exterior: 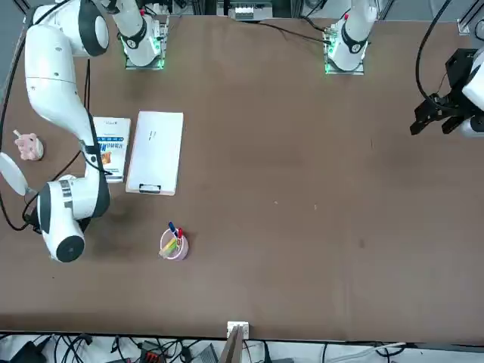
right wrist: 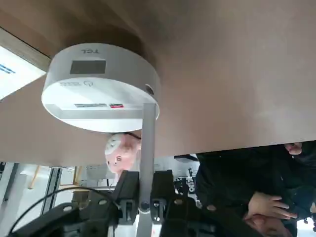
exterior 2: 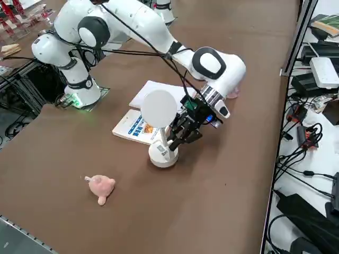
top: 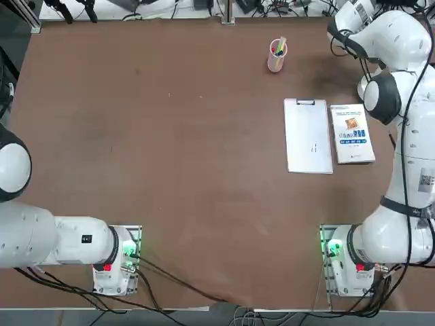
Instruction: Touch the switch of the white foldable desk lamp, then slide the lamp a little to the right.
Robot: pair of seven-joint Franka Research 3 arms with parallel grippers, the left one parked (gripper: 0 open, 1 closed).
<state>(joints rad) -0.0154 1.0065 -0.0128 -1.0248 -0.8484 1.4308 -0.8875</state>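
Pink and round, one cup (exterior: pixel 180 252) holding several pens (exterior: pixel 178 234) stands left of centre in the front view. One white clipboard (top: pixel 308 139), one white book (top: pixel 352 139) and one pink pig figure (exterior 2: pixel 101 187) lie on the brown tabletop (exterior 2: pixel 212 211). The right gripper (right wrist: pixel 144 197), upper centre in the side view, reaches low, its fingers (right wrist: pixel 129 190) clamped on the thin arm of one white, round-based desk lamp (exterior 2: pixel 163 154).

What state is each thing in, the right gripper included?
White foldable desk lamp: unfolded, upright.
Right gripper: shut on the lamp's thin arm.
Pink mesh-like pen cup: upright, holding pens.
White clipboard with metal clip: lying flat.
White printed paperback book: closed, lying flat.
Small pink animal figure: on the table, ungripped.
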